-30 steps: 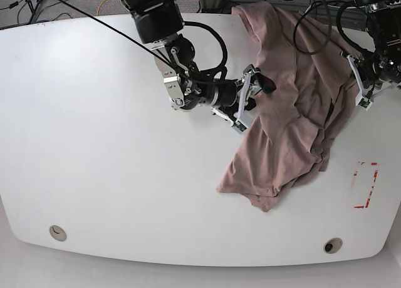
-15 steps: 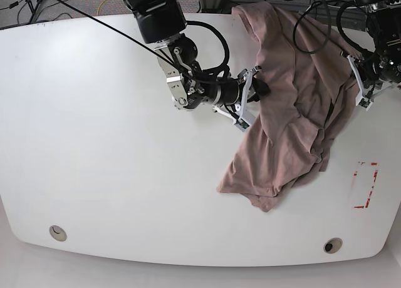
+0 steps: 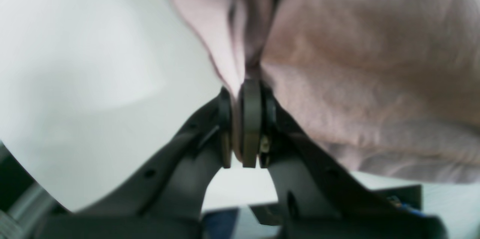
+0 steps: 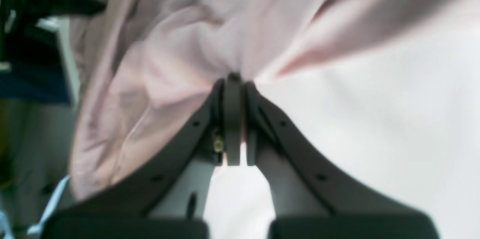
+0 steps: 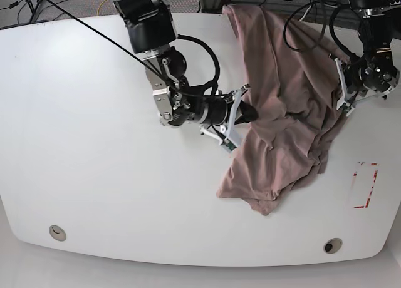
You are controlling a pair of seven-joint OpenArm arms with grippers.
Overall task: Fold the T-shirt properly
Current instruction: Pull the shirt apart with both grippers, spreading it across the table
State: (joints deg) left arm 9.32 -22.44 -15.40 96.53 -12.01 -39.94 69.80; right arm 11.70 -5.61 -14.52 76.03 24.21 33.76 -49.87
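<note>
One T-shirt (image 5: 285, 106), crumpled, toward the far right corner of the surface (image 5: 94, 175). Two end effectors: right end effector (image 5: 241, 113) clenched on the near-left cloth edge; left end effector (image 5: 343, 87) clenched on the right edge. Step in hand: likely spreading flat. Next move probably calls for pulling both grips apart, taut.

White table (image 5: 94, 144) bears what looks like red tape (image 5: 365, 185).
</note>
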